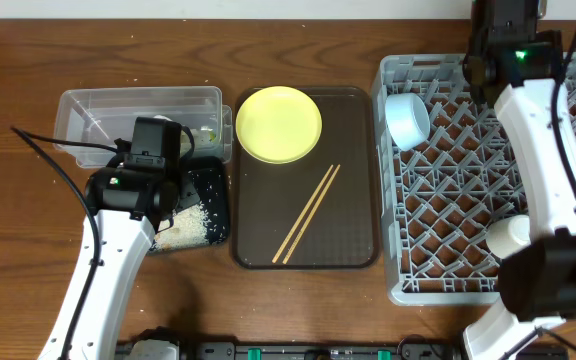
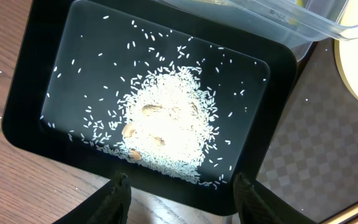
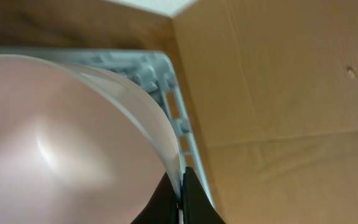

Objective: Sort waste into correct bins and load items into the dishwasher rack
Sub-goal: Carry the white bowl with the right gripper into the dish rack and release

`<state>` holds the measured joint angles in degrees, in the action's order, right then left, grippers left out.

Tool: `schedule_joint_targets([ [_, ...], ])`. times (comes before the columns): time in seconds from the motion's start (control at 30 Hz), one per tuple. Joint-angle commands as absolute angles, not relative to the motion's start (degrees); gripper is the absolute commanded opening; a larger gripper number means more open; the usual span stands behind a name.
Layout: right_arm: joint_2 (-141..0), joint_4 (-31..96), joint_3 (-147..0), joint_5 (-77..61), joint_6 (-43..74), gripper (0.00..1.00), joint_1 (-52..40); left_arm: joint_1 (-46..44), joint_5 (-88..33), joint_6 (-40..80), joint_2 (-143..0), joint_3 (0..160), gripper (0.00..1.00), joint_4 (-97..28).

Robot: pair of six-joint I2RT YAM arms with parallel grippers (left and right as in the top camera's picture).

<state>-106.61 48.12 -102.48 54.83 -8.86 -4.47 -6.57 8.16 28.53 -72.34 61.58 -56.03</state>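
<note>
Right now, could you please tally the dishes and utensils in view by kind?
Plates: 1, the yellow plate
Bowls: 2, the light blue bowl and the white bowl in the right gripper
Cups: 1, the white cup
Chopsticks: 2, the wooden chopsticks
Total: 6

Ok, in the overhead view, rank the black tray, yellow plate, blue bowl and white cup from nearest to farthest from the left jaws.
1. Black tray, directly underneath, holding rice.
2. Yellow plate, on the brown tray's far end.
3. Blue bowl, in the rack's far left corner.
4. White cup, toward the rack's near right side.
</note>
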Motion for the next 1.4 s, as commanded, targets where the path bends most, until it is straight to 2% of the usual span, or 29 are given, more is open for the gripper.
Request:
schedule_joint_targets([
  [0.0,-110.08,47.88,-102.30,62.48,-8.27,0.01,-3.75,-6.44,9.50,28.82,-72.79,61.28,0.57,-56.07],
  [0.33,-119.63,47.35,-102.30,63.66,-3.64,0.01,-5.19,-6.44,9.50,28.82,-72.79,61.28,0.57,-56.10],
  [0.63,-123.24,52.49,-102.21,62.39,4.12,0.01,-9.28,-6.44,9.50,28.82,-72.79,61.28,0.57,-56.10],
  [1.07,-123.09,65.01,-102.24,45.74,17.15,0.03,-12.40,-6.44,9.50,28.82,-72.79,61.28,0.57,-56.53],
  [1.17,-122.43,67.07,-102.24,39.86,17.32,0.09,-12.82,-6.44,9.50,28.82,-72.79,61.28,0.57,-56.53],
  [1.37,-118.65,68.14,-102.32,31.18,17.34,0.33,-12.88,-6.44,9.50,28.82,-72.79,61.28,0.57,-56.53],
])
